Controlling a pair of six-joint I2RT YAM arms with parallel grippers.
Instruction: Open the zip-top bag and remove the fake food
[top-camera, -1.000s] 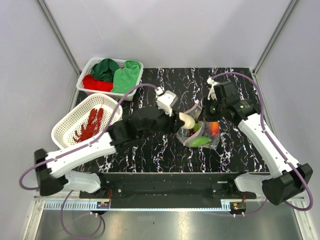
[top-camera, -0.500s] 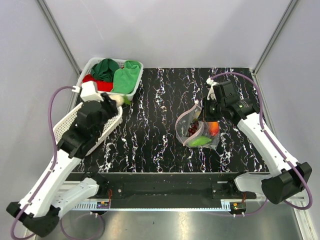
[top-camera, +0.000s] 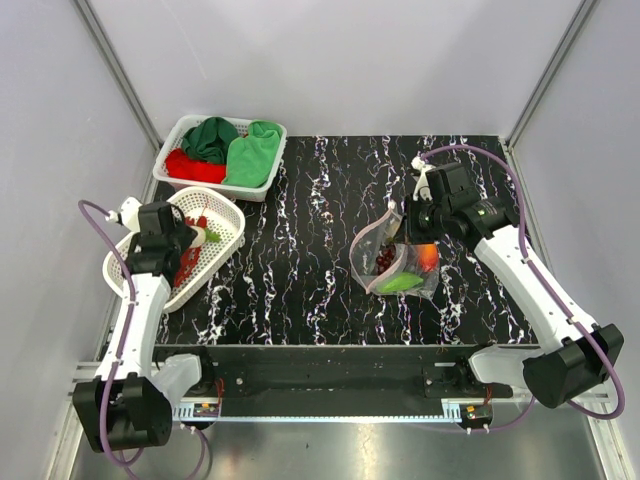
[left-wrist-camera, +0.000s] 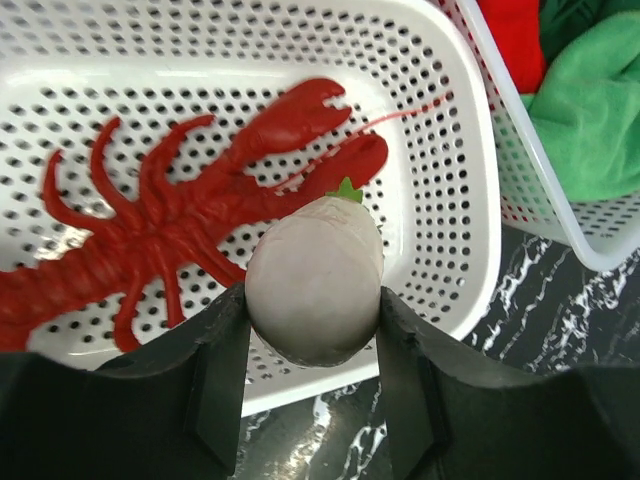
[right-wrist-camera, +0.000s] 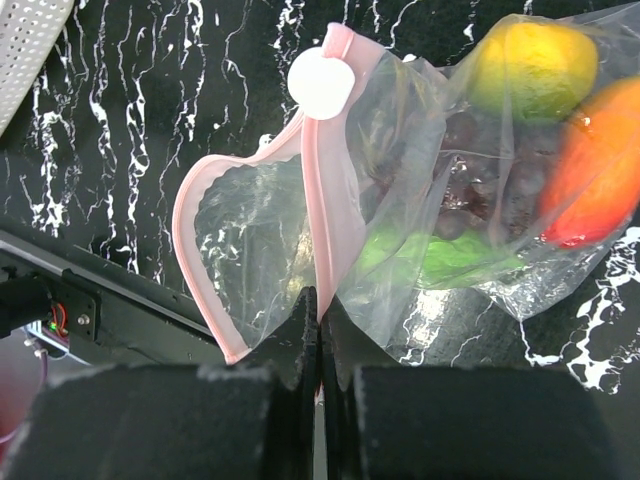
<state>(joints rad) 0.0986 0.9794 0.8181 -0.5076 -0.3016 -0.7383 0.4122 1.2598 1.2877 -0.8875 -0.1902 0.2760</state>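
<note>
Gravest risk: the right pincer (right-wrist-camera: 319, 315) is clenching the rim of the zip-top bag (right-wrist-camera: 400, 230), and slipping plastic would be flopping the mouth shut. Lesser: the left pincer (left-wrist-camera: 313, 325), grasping the white radish (left-wrist-camera: 313, 275), could be dropping it outside the rim. The far basket (left-wrist-camera: 540, 200) is holding cloths (left-wrist-camera: 590, 110); the perforated basket (left-wrist-camera: 440, 170) is holding the lobster (left-wrist-camera: 210, 215) (radish hovering above); the bag, on the worktop (top-camera: 300, 260), is holding grapes (right-wrist-camera: 480, 180) and fruits (right-wrist-camera: 530, 65).
</note>
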